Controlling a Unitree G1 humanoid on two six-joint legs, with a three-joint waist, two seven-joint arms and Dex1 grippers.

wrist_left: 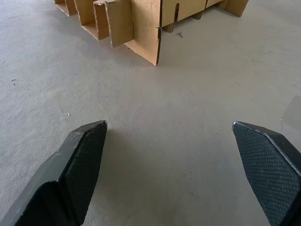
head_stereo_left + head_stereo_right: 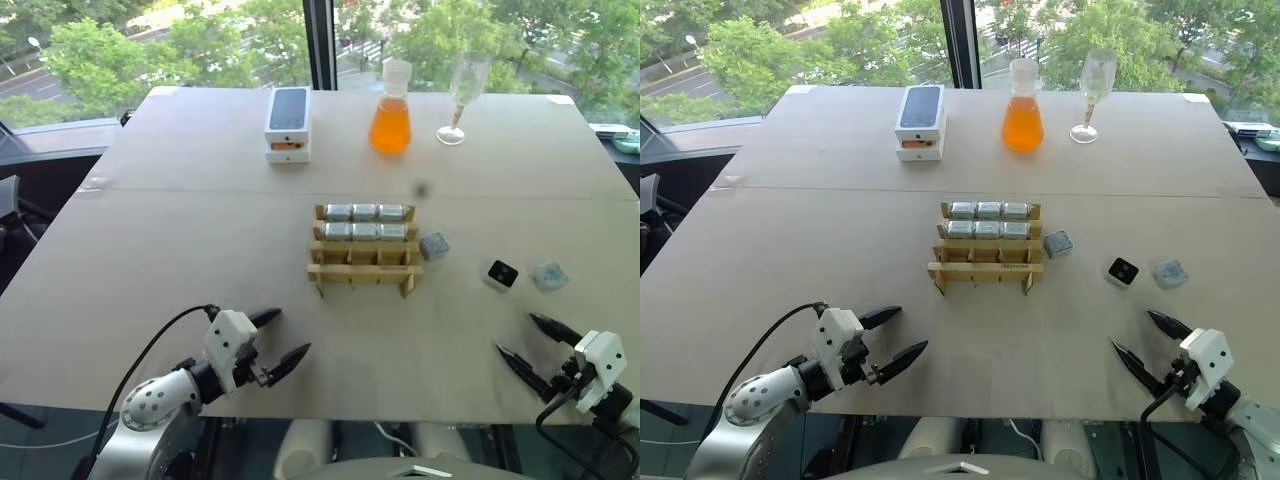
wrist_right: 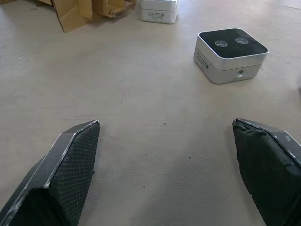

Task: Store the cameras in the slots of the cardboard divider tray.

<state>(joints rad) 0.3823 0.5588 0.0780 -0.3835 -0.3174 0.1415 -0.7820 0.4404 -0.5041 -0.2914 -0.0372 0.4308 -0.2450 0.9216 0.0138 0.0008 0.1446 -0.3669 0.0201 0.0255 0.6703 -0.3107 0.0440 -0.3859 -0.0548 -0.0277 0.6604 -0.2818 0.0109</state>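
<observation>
The cardboard divider tray (image 2: 364,262) stands at the table's middle. Its two far rows hold several silver-grey cameras (image 2: 365,221); the near row of slots looks empty. Three loose cameras lie to its right: one (image 2: 434,245) right beside the tray, one with a black lens face up (image 2: 503,273), and one (image 2: 549,276) farthest right. My left gripper (image 2: 280,340) hovers open near the front edge, left of the tray. My right gripper (image 2: 527,338) is open near the front right, just short of the black-faced camera (image 3: 230,55). Neither holds anything.
At the far side stand a white phone box (image 2: 287,123), a flask of orange liquid (image 2: 390,108) and a clear glass (image 2: 459,98). The table's front edge (image 2: 400,414) runs just behind both grippers.
</observation>
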